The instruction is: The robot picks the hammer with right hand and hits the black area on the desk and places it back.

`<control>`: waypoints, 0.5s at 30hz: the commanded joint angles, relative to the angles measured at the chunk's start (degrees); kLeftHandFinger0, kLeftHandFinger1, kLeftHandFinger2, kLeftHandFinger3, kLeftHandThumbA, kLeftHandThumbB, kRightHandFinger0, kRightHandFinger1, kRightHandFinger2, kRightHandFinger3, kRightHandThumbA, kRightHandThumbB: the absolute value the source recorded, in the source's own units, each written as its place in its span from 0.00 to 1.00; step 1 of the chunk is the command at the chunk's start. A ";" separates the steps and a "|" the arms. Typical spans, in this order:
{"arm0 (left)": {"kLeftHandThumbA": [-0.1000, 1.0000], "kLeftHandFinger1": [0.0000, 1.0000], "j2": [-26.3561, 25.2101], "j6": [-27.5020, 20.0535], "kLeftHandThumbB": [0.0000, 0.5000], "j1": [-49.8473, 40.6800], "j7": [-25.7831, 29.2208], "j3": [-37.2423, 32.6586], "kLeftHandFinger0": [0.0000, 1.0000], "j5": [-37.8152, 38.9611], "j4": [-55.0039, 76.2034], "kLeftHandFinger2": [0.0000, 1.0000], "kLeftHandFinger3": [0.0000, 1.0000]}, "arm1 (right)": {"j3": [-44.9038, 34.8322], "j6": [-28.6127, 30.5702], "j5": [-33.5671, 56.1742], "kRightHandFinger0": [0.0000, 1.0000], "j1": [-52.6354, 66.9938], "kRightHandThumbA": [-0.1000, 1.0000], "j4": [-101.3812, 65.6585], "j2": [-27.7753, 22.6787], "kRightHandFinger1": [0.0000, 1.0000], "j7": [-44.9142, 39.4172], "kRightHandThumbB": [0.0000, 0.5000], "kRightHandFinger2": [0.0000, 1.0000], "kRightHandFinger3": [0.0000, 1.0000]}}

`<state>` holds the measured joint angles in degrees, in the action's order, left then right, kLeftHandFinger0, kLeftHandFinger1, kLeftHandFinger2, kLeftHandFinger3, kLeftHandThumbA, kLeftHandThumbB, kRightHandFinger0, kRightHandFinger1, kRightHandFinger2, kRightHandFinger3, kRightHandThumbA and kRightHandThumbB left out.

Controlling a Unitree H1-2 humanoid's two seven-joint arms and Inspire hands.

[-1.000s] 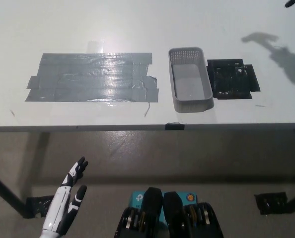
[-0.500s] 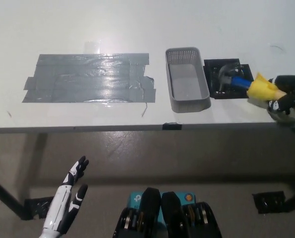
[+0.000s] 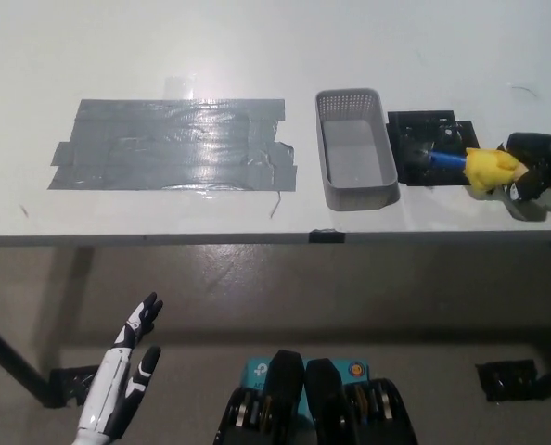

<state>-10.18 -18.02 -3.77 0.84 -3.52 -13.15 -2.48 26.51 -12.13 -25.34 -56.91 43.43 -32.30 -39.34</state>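
hammer [image 3: 461, 161] lowered onto black area [image 3: 430, 139] | right hand [image 3: 535, 167] gripping

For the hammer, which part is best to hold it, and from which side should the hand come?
The hammer is best held at its yellow handle end, coming from the robot's right side. Its head lies over the black area and the handle runs out toward the right, away from the grey basket. The right hand holds it there now. The left hand rests open, low, below the desk edge.

Desk [image 3: 257, 56]: tape patch [image 3: 173, 144] left, basket [image 3: 354, 148] centre, black area [image 3: 430, 146] just right, hammer [image 3: 452, 158] on it.
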 commanded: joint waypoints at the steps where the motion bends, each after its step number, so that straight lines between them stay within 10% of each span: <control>1: 1.00 1.00 -0.48 -1.54 0.32 0.15 0.09 0.33 1.00 -0.11 1.08 1.00 1.00 | -6.36 0.17 5.36 0.05 -5.19 0.00 0.84 -0.76 0.55 0.61 0.25 0.91 0.93; 10: 1.00 1.00 -0.32 -1.11 0.29 -0.17 -0.04 0.39 1.00 0.01 1.47 1.00 1.00 | -27.22 -2.82 14.45 0.21 -6.45 0.00 12.65 6.92 0.63 14.37 0.33 0.95 1.00; 12: 1.00 1.00 -0.33 -1.04 0.29 -0.14 -0.03 0.42 1.00 0.00 1.44 1.00 1.00 | -30.70 -3.33 15.97 0.19 -6.67 0.05 15.18 8.31 0.47 17.36 0.37 0.76 0.96; 13: 1.00 1.00 -0.36 -1.06 0.28 -0.13 -0.10 0.42 1.00 0.14 1.36 1.00 1.00 | -31.57 -3.31 16.54 0.41 -6.48 0.20 16.29 8.60 0.68 16.64 0.38 1.00 1.00; 14: 1.00 1.00 -0.31 -1.07 0.28 -0.12 -0.13 0.42 1.00 0.29 1.37 1.00 1.00 | -32.20 -3.94 17.64 0.80 -6.53 0.33 17.75 8.60 1.00 13.58 0.38 1.00 1.00; 15: 1.00 1.00 -0.22 -0.76 0.29 -0.16 -0.23 0.45 0.99 0.56 1.57 1.00 1.00 | -32.69 -3.71 18.09 1.00 -6.48 0.41 19.32 8.77 1.00 11.59 0.35 1.00 1.00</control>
<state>-10.17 -18.01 -3.77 0.84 -3.32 -13.09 -2.48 -2.25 -14.95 -14.48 -57.92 60.19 -23.43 -30.93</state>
